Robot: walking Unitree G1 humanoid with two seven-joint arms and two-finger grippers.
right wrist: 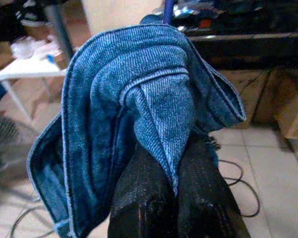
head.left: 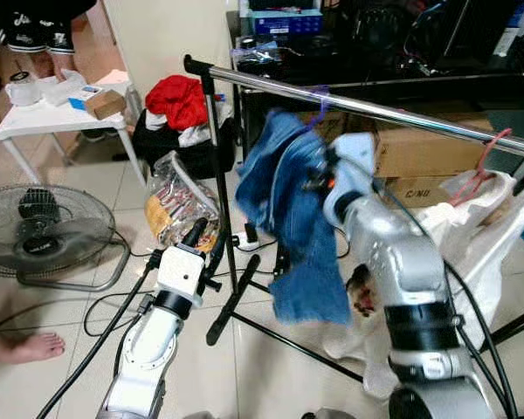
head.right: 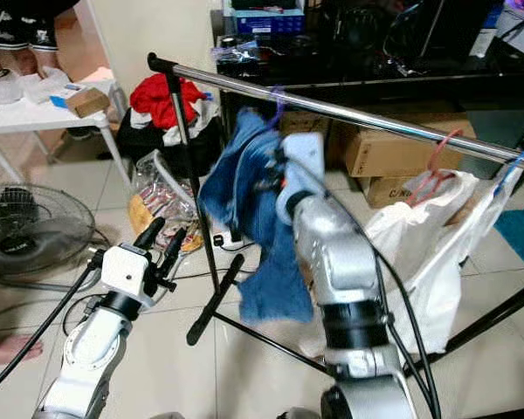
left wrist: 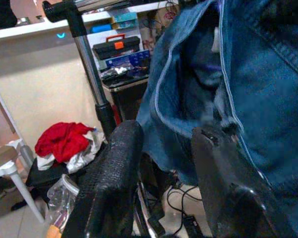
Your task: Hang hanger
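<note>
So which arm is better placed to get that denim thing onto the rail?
Probably the right: its end effector pinches the denim garment up beside the rail. The left end effector is low and open.

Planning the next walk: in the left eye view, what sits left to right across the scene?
Fan → white table → left gripper → denim garment → pink hanger on the rail.
</note>
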